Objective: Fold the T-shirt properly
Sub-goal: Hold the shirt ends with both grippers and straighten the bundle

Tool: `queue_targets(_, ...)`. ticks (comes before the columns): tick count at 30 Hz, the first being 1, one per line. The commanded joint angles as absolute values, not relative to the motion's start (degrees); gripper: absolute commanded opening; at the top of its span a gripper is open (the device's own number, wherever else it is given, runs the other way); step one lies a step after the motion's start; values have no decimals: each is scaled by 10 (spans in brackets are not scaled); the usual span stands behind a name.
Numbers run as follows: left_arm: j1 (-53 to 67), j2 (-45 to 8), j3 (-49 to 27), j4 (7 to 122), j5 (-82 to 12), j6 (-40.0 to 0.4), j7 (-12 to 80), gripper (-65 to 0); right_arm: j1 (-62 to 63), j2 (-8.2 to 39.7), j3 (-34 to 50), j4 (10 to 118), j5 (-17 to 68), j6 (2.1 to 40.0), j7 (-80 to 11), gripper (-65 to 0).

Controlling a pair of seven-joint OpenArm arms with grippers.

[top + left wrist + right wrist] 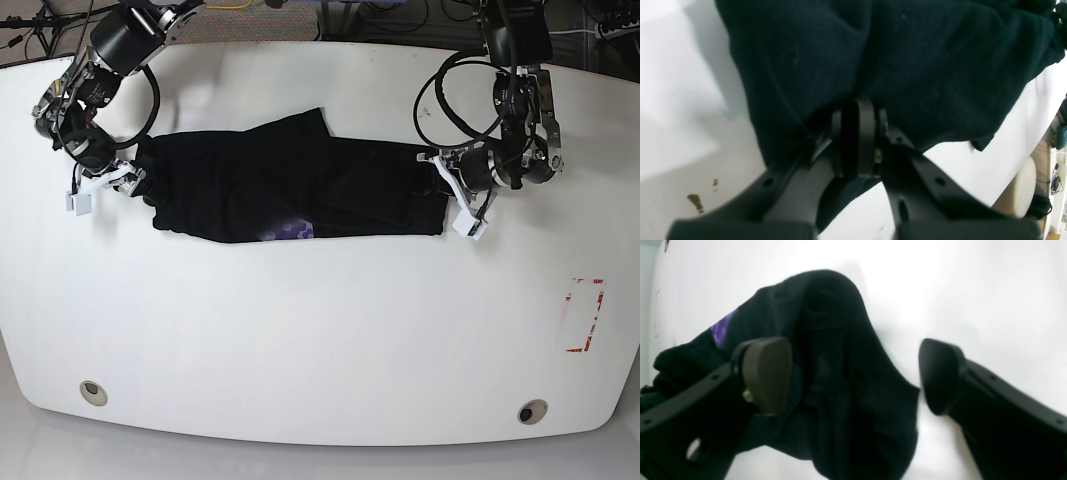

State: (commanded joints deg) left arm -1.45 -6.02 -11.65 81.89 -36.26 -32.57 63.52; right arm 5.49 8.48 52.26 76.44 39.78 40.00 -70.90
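The black T-shirt [260, 180] lies stretched in a crumpled band across the back half of the white table [320, 330], with a patch of purple print [295, 231] showing at its front edge. At the shirt's right end, my left gripper [437, 186] is shut, and in the left wrist view the left gripper [857, 133] pinches a fold of the T-shirt [907, 66]. My right gripper [136, 180] is at the shirt's left end. In the right wrist view the right gripper [853, 376] stands open, its fingers [766, 373] straddling a ridge of the T-shirt [826, 306] beside the purple print [721, 328].
A red outlined mark [585, 315] sits on the table at the right. Two round holes [92, 391] [532, 411] are near the front edge. Brown stains [695, 201] show in the left wrist view. Cables run along the far edge.
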Motion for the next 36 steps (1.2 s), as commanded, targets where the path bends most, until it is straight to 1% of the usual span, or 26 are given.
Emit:
queue_targets(6,-15,-60,-116,818,-363,-326,635,-603,53,84,522,766,401,400,-713,-75)
queue_targets(14,-13,-61,-116,817,-363,-326,635,-603,53,65,465,776,399,400,-709,-75)
queue_targets(21,-13,-61,-116,817,-363,-326,635,-603,56,53,463,776,396,400,-704,-78)
queue_targets(22,-12,-61,-116,818,-363,-326,635,-603,56,53,463,776,396,400,-698,-90)
queue_targets(24,-12,-61,-116,818,-363,-326,636,-603,56,53,463,773,396,400,-693,-143)
queue_targets(26,-12,-61,-116,819,-363,-326,637,-603,57,54,463,773,395,400,-692,-228)
queue_targets(28,-12,-61,-116,819,-362,-326,637,-603,57,56,462,772,395,400,-692,-346)
queue_targets(29,-12,-61,-116,817,-361,-326,637,-603,58,56,462,772,394,400,-691,-436)
queue_targets(30,-12,-61,-116,817,-361,-326,637,-603,58,57,462,772,393,400,-691,-465)
queue_targets(31,-12,-61,-116,816,-361,-326,637,-603,58,57,461,772,385,400,-691,-541)
queue_targets(32,-12,-61,-116,816,-361,-325,637,-603,58,57,461,772,375,400,-691,-599)
queue_targets(34,-12,-60,-116,816,-361,-323,637,-603,65,57,461,773,360,400,-691,-637)
queue_targets(36,-12,-58,-116,816,-361,-323,637,-603,68,56,461,774,348,400,-691,-637)
